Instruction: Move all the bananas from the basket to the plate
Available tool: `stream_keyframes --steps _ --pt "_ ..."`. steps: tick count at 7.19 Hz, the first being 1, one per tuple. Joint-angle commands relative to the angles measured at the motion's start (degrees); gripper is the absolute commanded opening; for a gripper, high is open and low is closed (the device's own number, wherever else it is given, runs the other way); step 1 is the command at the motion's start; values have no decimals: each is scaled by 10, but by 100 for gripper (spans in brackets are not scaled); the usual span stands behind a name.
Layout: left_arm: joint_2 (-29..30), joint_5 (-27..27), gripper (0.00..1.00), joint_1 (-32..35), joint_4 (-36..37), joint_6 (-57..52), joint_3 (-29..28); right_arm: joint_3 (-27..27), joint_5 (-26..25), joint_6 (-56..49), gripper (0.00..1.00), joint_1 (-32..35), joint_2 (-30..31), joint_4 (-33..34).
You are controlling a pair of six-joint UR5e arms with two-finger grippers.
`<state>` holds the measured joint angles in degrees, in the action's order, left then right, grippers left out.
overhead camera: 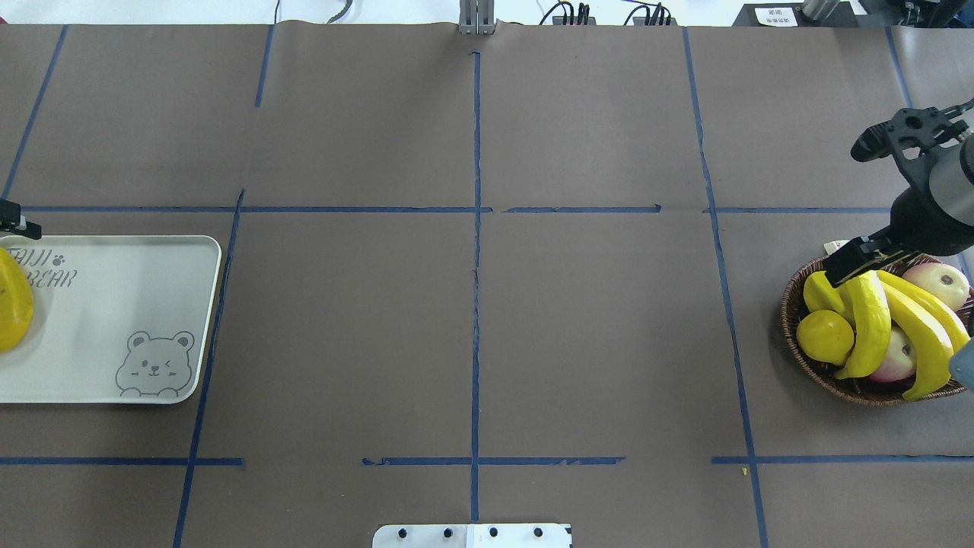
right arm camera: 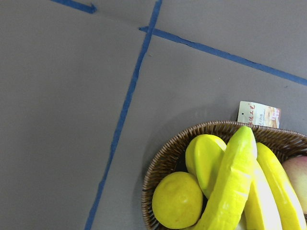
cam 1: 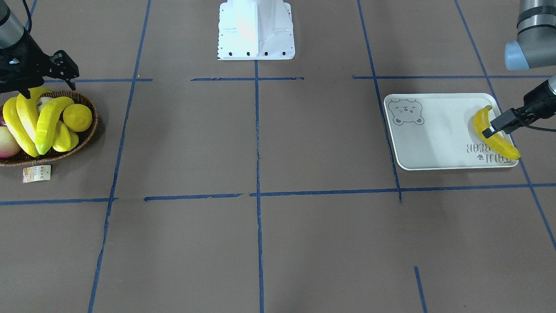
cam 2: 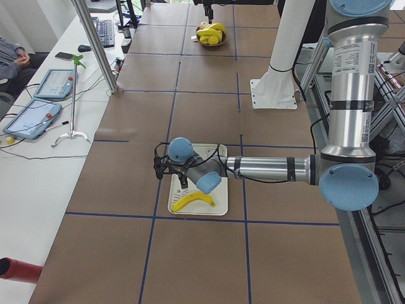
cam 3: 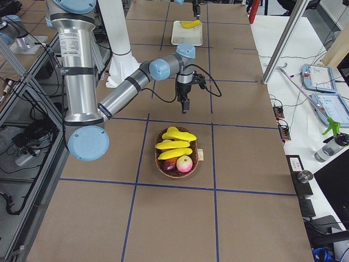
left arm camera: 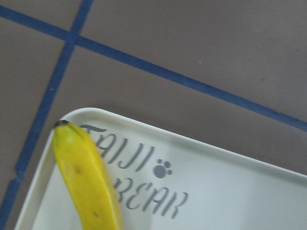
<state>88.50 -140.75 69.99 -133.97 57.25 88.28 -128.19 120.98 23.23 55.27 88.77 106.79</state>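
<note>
One banana (cam 1: 505, 147) lies free along the lettered end of the white plate (cam 1: 434, 139), its tip over the rim; the left wrist view shows it (left arm camera: 86, 177) beside the "TAIJI BEAR" lettering. My left gripper (cam 1: 510, 118) hovers just above it, open and holding nothing. Three more bananas (overhead camera: 867, 320) (overhead camera: 924, 339) (cam 1: 26, 115) lie across the fruit in the dark wicker basket (overhead camera: 791, 304). Over the basket's far rim hangs my right gripper (overhead camera: 845, 213), open and empty, its fingers well above the bananas.
The basket also holds a yellow starfruit (overhead camera: 820, 293), a round lemon (overhead camera: 825, 336) and pinkish round fruit (overhead camera: 943, 283). A paper tag (cam 1: 37, 173) lies beside it. The robot's white base (cam 1: 256, 30) stands at the middle of the table's edge.
</note>
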Motion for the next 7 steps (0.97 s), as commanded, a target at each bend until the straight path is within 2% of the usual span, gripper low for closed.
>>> stream_keyframes --steps 1,2,4,6,7 --pt "17 -6 100 3 -1 2 11 -16 -2 64 99 4 70 -76" --pt "18 -6 100 3 -1 3 15 -13 -7 145 99 3 91 -145" --pt "18 -2 100 3 -4 1 18 -1 -35 235 99 -12 168 -288" --pt "18 -3 100 3 -4 0 22 8 -144 373 99 -113 179 -330" --pt "18 -2 100 3 -4 -1 22 18 -160 385 98 -139 179 -336"
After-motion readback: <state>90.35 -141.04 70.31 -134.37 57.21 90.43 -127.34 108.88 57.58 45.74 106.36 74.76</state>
